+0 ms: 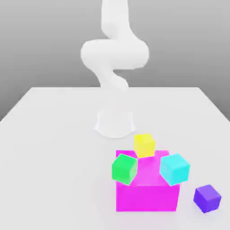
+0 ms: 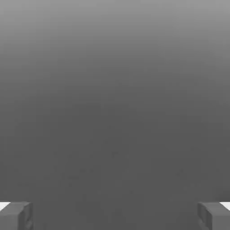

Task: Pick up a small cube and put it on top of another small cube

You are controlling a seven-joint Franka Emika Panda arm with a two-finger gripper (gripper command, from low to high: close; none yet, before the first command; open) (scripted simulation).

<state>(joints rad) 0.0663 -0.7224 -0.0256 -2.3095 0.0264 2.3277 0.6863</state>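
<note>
A white table (image 1: 54,148) is lying under a grey backdrop; the purple cube (image 1: 207,197) is sitting near and right of the big magenta block (image 1: 146,195); the gripper (image 2: 115,215), jaws spread and empty, is hanging apart from it.

Bright, even, diffuse light across white matte table (image 1: 54,134) in exterior view; no glare. Soft render, edges slightly blurred. White glossy robot arm (image 1: 114,56) nearly washed out against pale grey backdrop. Faint shadow beside big magenta block (image 1: 146,195), near small purple cube (image 1: 207,197); facing sides of both darker than tops. Hand view dim: smooth grey gradient, lighter far from grey gripper fingertips (image 2: 17,215), darker close to them.
</note>
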